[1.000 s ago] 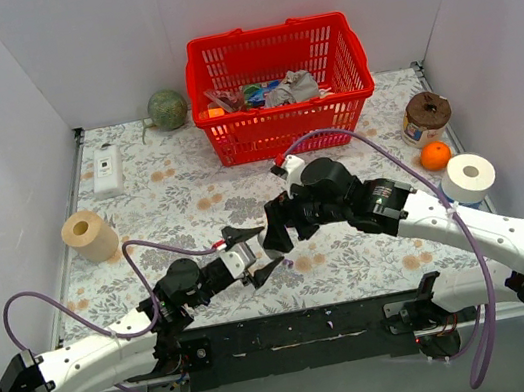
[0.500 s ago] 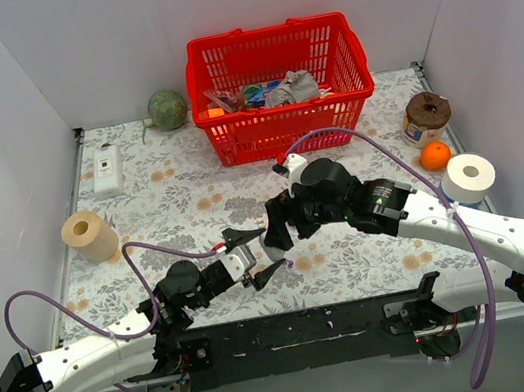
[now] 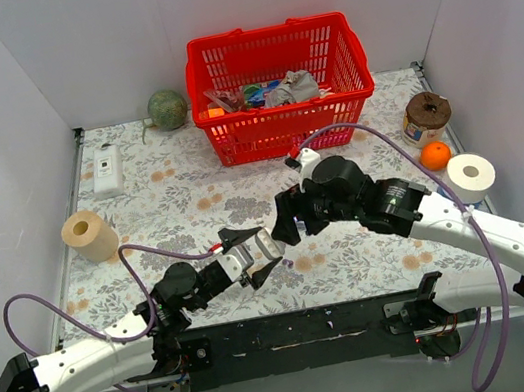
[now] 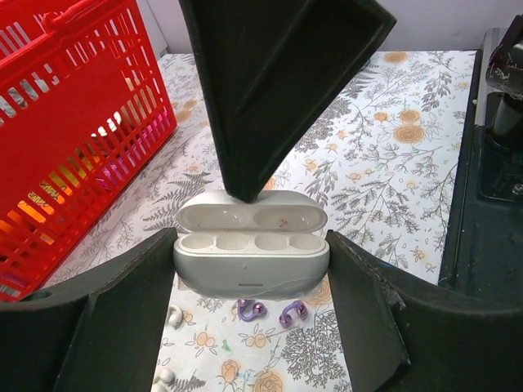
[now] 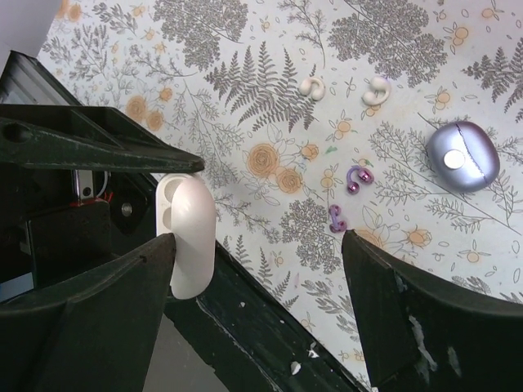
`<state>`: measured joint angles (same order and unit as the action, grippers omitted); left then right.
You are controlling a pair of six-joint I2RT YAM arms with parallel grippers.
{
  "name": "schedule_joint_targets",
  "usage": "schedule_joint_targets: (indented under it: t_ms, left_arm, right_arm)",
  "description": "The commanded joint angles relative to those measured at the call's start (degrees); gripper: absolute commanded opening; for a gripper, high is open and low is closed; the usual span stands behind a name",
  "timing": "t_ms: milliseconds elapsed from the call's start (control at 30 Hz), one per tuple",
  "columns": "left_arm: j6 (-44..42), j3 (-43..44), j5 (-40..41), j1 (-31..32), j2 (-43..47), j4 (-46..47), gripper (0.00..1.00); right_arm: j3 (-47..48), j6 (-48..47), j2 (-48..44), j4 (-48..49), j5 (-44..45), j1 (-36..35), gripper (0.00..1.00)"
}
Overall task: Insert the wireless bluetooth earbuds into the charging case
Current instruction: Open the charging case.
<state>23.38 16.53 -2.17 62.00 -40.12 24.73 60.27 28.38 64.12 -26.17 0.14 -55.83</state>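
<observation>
My left gripper (image 4: 251, 269) is shut on the two ends of a white earbud case (image 4: 251, 261) held above the table, lid open, its wells empty. Two purple earbuds (image 4: 252, 309) (image 4: 293, 312) lie on the floral cloth just below it. In the right wrist view the earbuds (image 5: 357, 178) (image 5: 337, 217) lie apart, and the lavender charging case (image 5: 462, 157) rests closed to their right. My right gripper (image 5: 257, 245) hangs open above them, holding nothing. One of its fingers (image 4: 278, 82) hovers right at the white case's raised lid.
Two white earbuds (image 5: 311, 86) (image 5: 376, 90) lie farther out on the cloth. At the back stands a red basket (image 3: 278, 86) with a green ball (image 3: 167, 109) and white box (image 3: 107, 169) to its left. Paper rolls (image 3: 89, 236) (image 3: 469, 177), an orange (image 3: 434, 154) and a jar (image 3: 426, 114) line the sides.
My right arm has drawn back to the right, away from the left gripper. The left gripper keeps its hold on the white case and has barely moved.
</observation>
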Motion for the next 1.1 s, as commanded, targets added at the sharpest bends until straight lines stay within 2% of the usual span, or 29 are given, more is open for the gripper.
schedule_joint_targets:
  t_ms: [0, 167, 300, 500, 767, 1067]
  left_arm:
    - [-1.05, 1.31, 1.38, 0.23, 1.53, 1.11, 0.0]
    - [-0.88, 0.96, 1.47, 0.23, 1.8, 0.93, 0.0]
    - [-0.79, 1.04, 1.47, 0.23, 1.54, 1.02, 0.0]
    - [-1.49, 1.84, 1.38, 0.14, 0.04, 0.49, 0.0]
    - [-1.05, 1.92, 1.3, 0.23, -0.23, 1.11, 0.0]
    - [-0.52, 1.83, 1.29, 0.23, 1.09, 0.67, 0.0]
  right_arm:
    - [-0.59, 0.62, -1.62, -2.39, 3.37, 0.55, 0.89]
    - [-1.74, 0.8, -5.75, 2.95, 1.27, 0.64, 0.89]
    - [0.46, -0.69, -4.09, 3.58, -3.64, 0.55, 0.88]
    - [1.78, -1.92, -1.72, 5.43, -6.55, 0.11, 0.88]
    - [2.75, -2.1, 1.54, 2.88, -3.4, -0.15, 0.86]
    - [1.78, -1.22, 1.1, 0.86, 1.26, 0.28, 0.86]
